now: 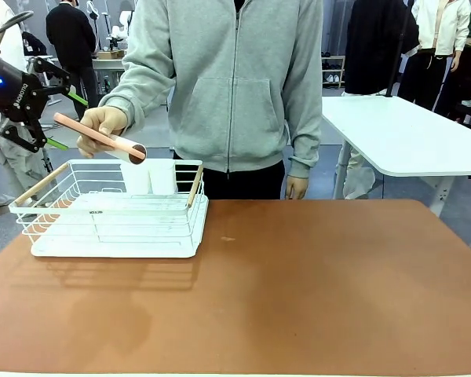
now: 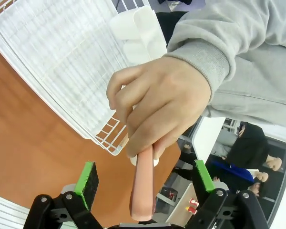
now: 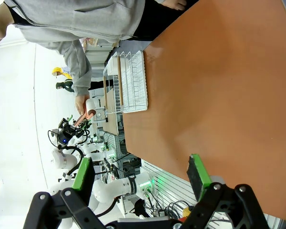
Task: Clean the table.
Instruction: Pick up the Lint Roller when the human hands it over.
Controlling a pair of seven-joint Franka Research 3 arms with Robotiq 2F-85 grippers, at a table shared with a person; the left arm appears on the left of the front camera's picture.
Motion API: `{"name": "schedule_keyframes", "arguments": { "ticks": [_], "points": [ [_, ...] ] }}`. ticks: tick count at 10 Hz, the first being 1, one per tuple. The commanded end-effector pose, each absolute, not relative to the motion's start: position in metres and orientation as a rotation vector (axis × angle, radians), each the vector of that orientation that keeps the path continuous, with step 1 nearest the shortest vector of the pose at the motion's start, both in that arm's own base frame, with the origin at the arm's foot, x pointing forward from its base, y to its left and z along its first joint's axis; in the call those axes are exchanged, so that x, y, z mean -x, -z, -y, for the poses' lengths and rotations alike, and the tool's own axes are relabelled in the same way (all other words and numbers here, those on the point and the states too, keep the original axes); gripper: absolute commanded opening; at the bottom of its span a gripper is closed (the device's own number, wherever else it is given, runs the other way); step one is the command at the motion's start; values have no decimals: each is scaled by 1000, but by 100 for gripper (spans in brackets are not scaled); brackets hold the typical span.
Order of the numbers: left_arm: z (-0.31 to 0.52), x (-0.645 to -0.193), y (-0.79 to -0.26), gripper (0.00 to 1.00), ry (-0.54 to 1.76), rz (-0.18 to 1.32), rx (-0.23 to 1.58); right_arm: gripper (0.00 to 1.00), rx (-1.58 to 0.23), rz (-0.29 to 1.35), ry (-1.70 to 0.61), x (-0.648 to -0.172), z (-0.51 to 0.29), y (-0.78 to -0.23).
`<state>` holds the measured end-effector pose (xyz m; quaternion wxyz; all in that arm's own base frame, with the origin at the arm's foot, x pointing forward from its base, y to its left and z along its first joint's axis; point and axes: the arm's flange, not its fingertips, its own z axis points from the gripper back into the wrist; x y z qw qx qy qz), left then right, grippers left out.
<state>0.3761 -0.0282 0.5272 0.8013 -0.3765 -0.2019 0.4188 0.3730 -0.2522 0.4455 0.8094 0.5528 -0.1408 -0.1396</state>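
The reddish-brown table [image 1: 298, 290] spreads across the front view. A person in a grey hoodie stands at its far side. Their hand [image 1: 102, 126] holds out a roller [image 1: 102, 135] with a pink handle and a white roll, above the white wire rack [image 1: 110, 212]. My left gripper [image 1: 67, 122] is open at the handle's free end. In the left wrist view the pink handle [image 2: 143, 191] lies between the green pads [image 2: 88, 174] without touching them, and the hand [image 2: 157, 109] grips it farther up. My right gripper [image 3: 140, 174] hangs open over the table [image 3: 219, 86], holding nothing.
The rack sits at the table's far left corner with two white cups [image 1: 149, 177] inside. A white-topped table [image 1: 408, 133] stands behind at the right. Other people stand in the background.
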Motion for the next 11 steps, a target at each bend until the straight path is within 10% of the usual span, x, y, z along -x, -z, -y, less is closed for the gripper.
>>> {"name": "schedule_keyframes", "arguments": {
  "ticks": [1, 6, 11],
  "points": [
    [38, -379, -531, 100, -913, 426, 797, 100, -1189, 311, 288, -371, 251, -447],
    [42, -381, -531, 100, -911, 426, 776, 100, -1189, 311, 288, -371, 251, -447],
    [42, -380, -532, 56, -912, 438, 779, 100, -1189, 311, 288, -371, 251, -447]
  ]
}}
